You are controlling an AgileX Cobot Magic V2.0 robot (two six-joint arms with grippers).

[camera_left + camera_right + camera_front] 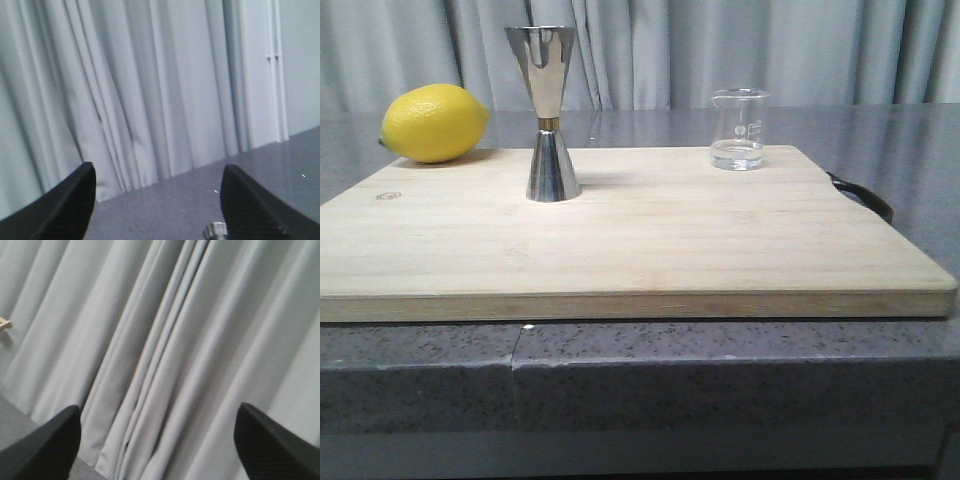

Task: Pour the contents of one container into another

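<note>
The small clear glass beaker with white printed marks (738,129) stands upright near the far right corner of the pale wooden cutting board (650,250), with a shallow layer of clear liquid in its bottom. The tall shiny steel hourglass jigger with a gold band at its waist (547,112) stands upright on the board's left half, well apart from the beaker. Nothing has been picked up yet, so the step in hand is judged to be the reach for the beaker.

Neither arm is seen in the front view. In the wrist views the left pincer (157,205) is part open and the right pincer (157,442) is spread wide, with nothing between the fingers, and both are aimed at the grey curtain (820,50).

The beaker would best be taken by the right pincer, low on its wall, and kept level while carried. The jigger's top cup is narrow and its base small, so the lip should be brought just above the rim and tilted slowly; a knock could topple it.

A yellow lemon (433,122) rests at the far left corner, clear of the path. A dark handle (865,195) juts from the board's right edge over the grey speckled desk (720,370).
</note>
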